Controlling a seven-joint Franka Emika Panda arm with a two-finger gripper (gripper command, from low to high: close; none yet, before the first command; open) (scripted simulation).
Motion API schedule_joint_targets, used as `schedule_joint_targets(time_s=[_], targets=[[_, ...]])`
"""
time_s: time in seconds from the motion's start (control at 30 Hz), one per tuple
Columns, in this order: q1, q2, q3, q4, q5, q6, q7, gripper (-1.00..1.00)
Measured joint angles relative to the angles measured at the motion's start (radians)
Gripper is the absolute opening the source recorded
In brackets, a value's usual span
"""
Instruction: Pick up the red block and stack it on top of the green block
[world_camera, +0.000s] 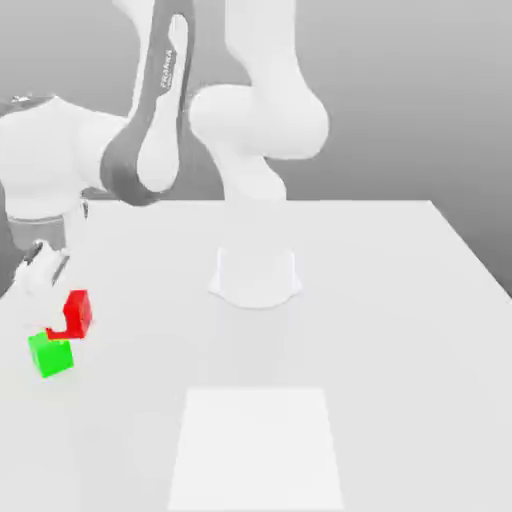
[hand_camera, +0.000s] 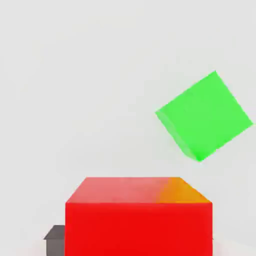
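Red block (world_camera: 78, 313): pinched in the gripper (world_camera: 57, 322), jaws closed on its sides, held up off the table (world_camera: 380, 320). Location: the exterior view's left, partly hidden by the white fingers. Hand view has it large and close to the camera, one flat face bright red, the adjoining face paler, with an orange patch at one corner. A dark grey piece of the gripper sits just beside it there.

Green block (world_camera: 51, 355): on the table, near the red block, lower in the exterior view; the two are not stacked. In the hand view it looks smaller than the red one and turned at an angle to it, with one broad face and a narrow strip of side visible.

Arm (world_camera: 258, 120): white with grey parts, base (world_camera: 256, 278) at the middle of the table, reaching over to the exterior view's left, hand above the blocks. Writing: "FRANKA" in light letters running along the dark grey band (world_camera: 157, 95) of a link. Table is pale, plain; a lighter four-sided patch (world_camera: 256, 450) lies at the near side, well apart from both blocks. Background wall (world_camera: 400, 100) grey.
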Motion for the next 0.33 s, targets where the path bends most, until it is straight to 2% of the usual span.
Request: schedule_joint_targets(time_s=[0.1,0.2,0.23,0.33], targets=[[-0.020,0.076,-0.017,0.011,0.044,0.063,-0.042,-1.00],[-0.038,0.184,0.023,0.017,0.128,0.160,-0.103,-1.00],[-0.047,0.211,0.036,0.019,0.152,0.185,-0.120,1.00],[-0.047,0.211,0.036,0.019,0.152,0.185,-0.120,1.00]])
